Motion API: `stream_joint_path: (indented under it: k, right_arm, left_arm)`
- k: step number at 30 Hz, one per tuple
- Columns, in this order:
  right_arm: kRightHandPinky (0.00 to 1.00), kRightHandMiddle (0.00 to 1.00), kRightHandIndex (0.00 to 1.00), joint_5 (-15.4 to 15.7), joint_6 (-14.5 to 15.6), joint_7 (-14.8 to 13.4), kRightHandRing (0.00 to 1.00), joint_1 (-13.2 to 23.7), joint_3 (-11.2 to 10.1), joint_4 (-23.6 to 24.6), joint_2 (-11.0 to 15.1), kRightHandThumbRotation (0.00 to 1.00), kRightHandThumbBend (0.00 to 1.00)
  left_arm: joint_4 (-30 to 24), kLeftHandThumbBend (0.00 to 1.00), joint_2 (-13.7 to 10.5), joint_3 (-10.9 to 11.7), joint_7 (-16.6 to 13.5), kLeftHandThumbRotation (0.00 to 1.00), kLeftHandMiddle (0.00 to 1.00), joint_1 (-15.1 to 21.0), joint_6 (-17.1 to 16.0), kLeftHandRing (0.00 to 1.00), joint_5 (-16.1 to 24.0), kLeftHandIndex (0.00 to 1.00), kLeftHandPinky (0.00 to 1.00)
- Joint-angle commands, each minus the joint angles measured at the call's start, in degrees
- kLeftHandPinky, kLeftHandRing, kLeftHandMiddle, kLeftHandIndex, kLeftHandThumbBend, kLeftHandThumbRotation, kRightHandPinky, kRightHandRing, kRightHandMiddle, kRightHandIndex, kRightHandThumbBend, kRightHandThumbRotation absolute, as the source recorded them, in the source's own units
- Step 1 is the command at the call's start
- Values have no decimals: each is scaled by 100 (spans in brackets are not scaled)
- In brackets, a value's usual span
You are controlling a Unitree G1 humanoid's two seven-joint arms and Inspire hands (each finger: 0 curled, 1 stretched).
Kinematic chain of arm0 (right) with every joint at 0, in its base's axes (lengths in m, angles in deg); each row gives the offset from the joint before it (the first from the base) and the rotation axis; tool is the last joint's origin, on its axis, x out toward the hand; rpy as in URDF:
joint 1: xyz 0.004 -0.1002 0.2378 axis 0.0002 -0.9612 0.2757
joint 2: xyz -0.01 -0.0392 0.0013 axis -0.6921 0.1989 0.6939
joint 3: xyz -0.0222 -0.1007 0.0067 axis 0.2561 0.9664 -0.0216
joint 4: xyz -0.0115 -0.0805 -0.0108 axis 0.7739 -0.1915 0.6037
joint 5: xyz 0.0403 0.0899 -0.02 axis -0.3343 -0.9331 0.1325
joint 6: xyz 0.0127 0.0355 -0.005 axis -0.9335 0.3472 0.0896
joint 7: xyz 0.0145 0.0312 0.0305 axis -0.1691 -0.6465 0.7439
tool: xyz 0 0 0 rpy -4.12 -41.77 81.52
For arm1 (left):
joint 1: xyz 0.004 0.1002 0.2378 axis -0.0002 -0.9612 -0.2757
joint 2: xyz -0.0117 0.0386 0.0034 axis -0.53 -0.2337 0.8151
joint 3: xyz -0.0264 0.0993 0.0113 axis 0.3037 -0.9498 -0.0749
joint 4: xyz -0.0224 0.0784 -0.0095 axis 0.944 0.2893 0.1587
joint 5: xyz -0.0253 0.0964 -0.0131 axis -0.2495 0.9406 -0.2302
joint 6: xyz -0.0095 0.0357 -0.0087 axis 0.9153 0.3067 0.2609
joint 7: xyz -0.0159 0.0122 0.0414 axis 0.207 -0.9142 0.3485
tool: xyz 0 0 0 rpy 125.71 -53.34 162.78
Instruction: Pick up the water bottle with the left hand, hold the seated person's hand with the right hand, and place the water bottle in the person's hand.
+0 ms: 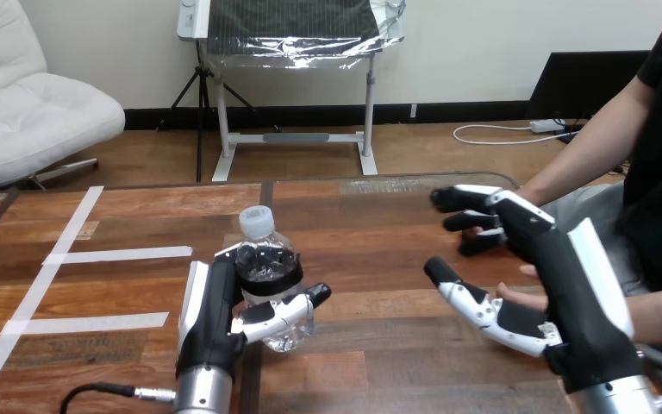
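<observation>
- My left hand (213,312) is wrapped round the bottle (259,229): clear plastic, white cap, standing upright on the table (379,250).
- My right hand (560,269) is spread wide, with the person's hand (534,299) just behind it.

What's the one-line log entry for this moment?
left hand: shut on water bottle, upright | right hand: open, beside person's hand, no grip seen | handover: not yet done

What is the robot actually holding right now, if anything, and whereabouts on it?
Its left hand grips the water bottle round its middle. The right hand is not holding the person's hand.
</observation>
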Motion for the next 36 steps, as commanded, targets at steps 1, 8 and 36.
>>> stream_joint_path:
  k: [1,8,36]
  right_arm:
    - [62,79,75,300,216,45,74,363,-424,525,423,0,61]
    - [66,81,78,754,608,270,77,363,-685,740,870,0,69]
    - [76,87,82,2029,2370,1770,86,637,-1179,1148,2451,0,88]
  left_arm:
    - [-1278,66,151,3,88,0,45,258,-335,43,-185,49,43]
    - [-1458,66,214,3,182,0,45,155,-295,43,-262,49,43]
    - [-1674,67,320,20,368,0,45,-19,-346,43,-267,48,44]
